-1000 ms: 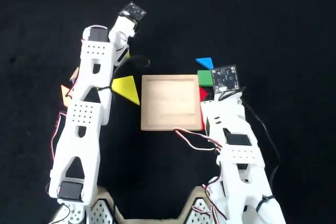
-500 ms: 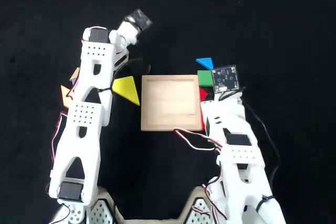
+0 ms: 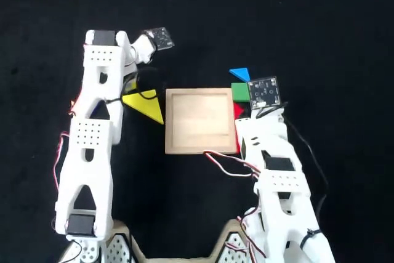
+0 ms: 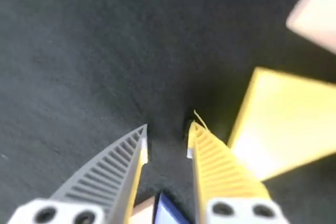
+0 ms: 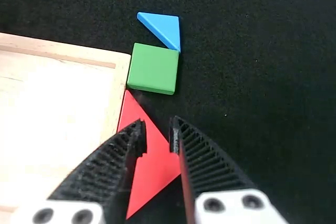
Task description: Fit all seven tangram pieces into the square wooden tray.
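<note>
**Tray bare as 2 pincers line up on triangles**

The square wooden tray (image 3: 200, 92) sits between the 2 arms with 0 of the 7 pieces in it, so the job looks to be at its start. The left gripper (image 4: 168, 126) hangs low over the black cloth, its 2 fingers a small way apart and holding nothing. The large yellow triangle (image 4: 278, 124) lies just beside its yellow finger, and a corner of the tray is farther off beyond that piece. By the look of it, the pincer is set alongside the triangle's edge either to nudge it trayward or to close on that edge.

The right gripper (image 5: 157, 122) is parted only narrowly and is also empty. It is poised directly above the red triangle (image 5: 157, 174), whose long edge lies against the tray's outer wall. Ahead of the fingertips is the green square (image 5: 153, 68), which touches the tray's corner, and beyond it the blue triangle (image 5: 164, 27) meets the square at 1 corner. The 3 pieces are crowded together, so a lift of the red one risks dragging a neighbour along.
</note>
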